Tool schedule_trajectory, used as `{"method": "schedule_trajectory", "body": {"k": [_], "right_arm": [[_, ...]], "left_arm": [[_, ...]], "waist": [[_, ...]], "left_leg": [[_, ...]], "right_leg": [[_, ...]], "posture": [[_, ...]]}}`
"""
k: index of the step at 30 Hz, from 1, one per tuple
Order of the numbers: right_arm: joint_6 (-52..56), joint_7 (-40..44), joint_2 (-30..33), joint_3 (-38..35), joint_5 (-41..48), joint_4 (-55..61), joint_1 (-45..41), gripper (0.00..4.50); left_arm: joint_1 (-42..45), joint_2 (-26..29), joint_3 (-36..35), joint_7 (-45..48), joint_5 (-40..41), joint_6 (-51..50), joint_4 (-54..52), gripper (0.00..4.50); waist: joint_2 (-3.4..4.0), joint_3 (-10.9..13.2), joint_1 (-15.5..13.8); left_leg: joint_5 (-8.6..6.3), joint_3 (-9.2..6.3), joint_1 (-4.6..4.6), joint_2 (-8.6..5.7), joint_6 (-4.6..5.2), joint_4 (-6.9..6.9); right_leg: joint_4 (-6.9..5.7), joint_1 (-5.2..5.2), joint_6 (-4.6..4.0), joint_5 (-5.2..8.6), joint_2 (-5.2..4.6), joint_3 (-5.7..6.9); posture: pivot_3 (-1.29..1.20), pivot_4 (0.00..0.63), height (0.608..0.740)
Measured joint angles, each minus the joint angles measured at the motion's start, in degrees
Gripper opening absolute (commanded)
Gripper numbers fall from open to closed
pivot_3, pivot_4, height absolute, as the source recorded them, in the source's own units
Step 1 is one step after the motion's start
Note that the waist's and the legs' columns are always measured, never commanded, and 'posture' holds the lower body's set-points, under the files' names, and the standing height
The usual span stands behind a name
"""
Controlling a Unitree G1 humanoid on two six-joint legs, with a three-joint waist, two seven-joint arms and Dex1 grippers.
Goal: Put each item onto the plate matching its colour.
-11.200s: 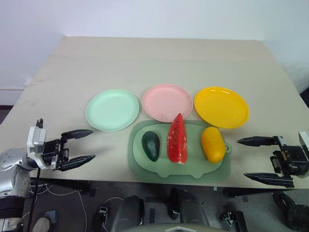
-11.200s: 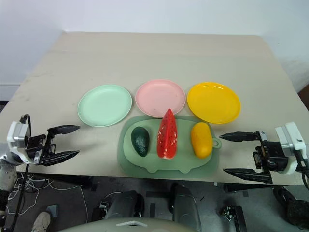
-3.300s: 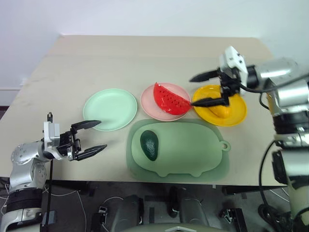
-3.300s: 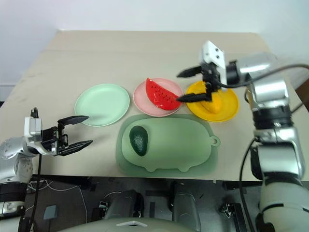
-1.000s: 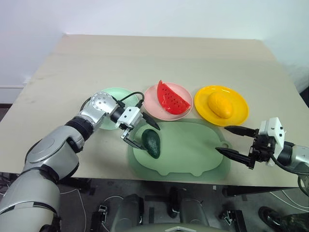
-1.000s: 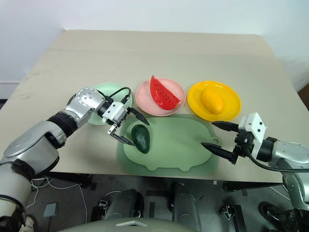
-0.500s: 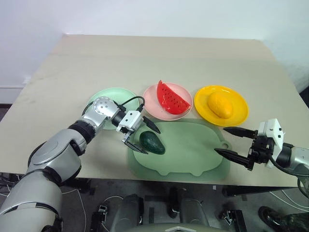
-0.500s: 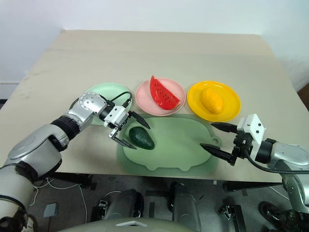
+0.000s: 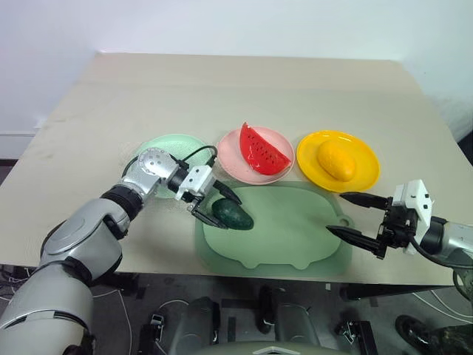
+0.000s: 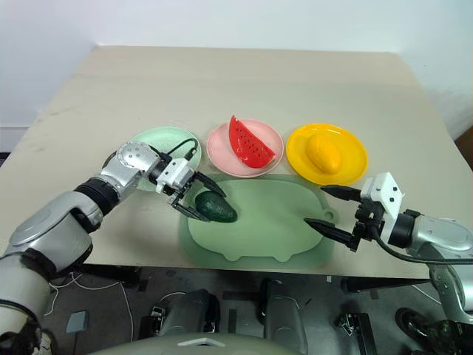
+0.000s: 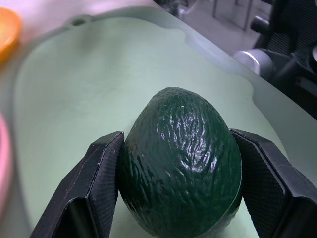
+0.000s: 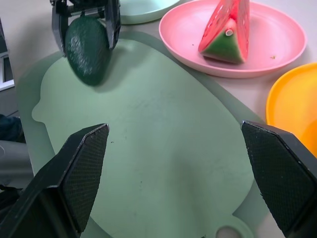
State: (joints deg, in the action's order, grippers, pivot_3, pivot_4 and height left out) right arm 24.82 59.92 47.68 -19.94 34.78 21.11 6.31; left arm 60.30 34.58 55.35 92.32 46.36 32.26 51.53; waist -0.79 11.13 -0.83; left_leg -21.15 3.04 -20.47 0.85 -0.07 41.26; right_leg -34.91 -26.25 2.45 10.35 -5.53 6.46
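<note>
left gripper (image 9: 215, 206): clamped on avocado (image 9: 233, 214), which lies at the mat's (image 9: 288, 237) left end | right gripper (image 9: 355, 217): fingers apart, holding nothing, over mat's right edge | watermelon wedge (image 9: 261, 149): on pink plate (image 9: 230, 164) | mango (image 9: 335, 160): on yellow plate (image 9: 366, 174) | mint plate (image 9: 170, 144): bare

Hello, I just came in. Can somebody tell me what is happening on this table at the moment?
A humanoid robot is sorting toy fruits onto plates of matching colour. The watermelon wedge already lies on the pink plate, and the mango on the yellow-orange plate. The left gripper is shut on the avocado, which is on the green mat; the mint green plate has no fruit on it. The right gripper is open by the mat's right edge, holding nothing.
</note>
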Motion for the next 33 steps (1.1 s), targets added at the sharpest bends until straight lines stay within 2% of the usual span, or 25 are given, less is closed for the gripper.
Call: {"method": "schedule_trajectory", "body": {"k": [8, 14, 20, 24, 33], "right_arm": [[0.16, -0.08, -0.81, 1.54, 0.01, -0.06, -0.19, 4.5], [0.43, 0.33, -1.32, 2.21, 0.28, -0.43, -2.17, 4.5], [-0.57, 2.17, -1.29, 2.61, 0.18, -1.99, -2.43, 4.5], [-2.19, 3.99, -1.28, 2.05, 0.33, -2.19, -1.99, 4.5], [-8.88, 10.68, -1.14, -7.97, 1.41, -4.49, 4.11, 4.5]], "left_arm": [[-0.05, 4.04, -18.3, -0.02, 1.07, -7.76, 3.85, 2.99], [-6.11, 8.05, -31.59, -0.63, -6.67, -10.55, 12.65, 2.99], [-9.46, 9.84, -41.95, -7.37, -13.63, -11.56, 17.23, 2.99], [-10.64, 9.56, -46.36, -10.93, -17.82, -11.5, 17.39, 2.99], [-11.79, 7.32, -52.8, -12.83, -24.69, -11.43, 17.35, 2.99]], "waist": [[-0.01, 0.01, 0.05], [0.0, 0.0, 0.13], [-0.08, -0.03, -0.47], [-0.09, -0.03, -0.55], [-0.1, -0.04, -1.31]], "left_leg": [[0.0, 0.02, 0.02, -0.01, 0.0, 0.0], [0.0, 0.06, 0.03, 0.02, 0.0, 0.0], [-0.01, 0.01, 0.01, -0.01, 0.01, 0.09], [0.0, 0.04, 0.03, -0.01, 0.01, 0.08], [0.0, 0.12, 0.1, -0.01, 0.0, 0.09]], "right_leg": [[-0.04, 0.0, 0.0, 0.0, 0.01, 0.01], [-0.07, -0.04, 0.0, 0.0, 0.06, 0.01], [-0.08, 0.06, 0.02, -0.02, -0.01, 0.03], [-0.11, 0.05, 0.02, -0.02, 0.0, 0.03], [-0.13, 0.11, 0.03, -0.03, 0.0, 0.03]], "posture": [[0.0, 0.15, 0.736], [0.0, 0.15, 0.736], [0.0, 0.15, 0.736], [0.0, 0.15, 0.736], [0.0, 0.15, 0.736]]}}
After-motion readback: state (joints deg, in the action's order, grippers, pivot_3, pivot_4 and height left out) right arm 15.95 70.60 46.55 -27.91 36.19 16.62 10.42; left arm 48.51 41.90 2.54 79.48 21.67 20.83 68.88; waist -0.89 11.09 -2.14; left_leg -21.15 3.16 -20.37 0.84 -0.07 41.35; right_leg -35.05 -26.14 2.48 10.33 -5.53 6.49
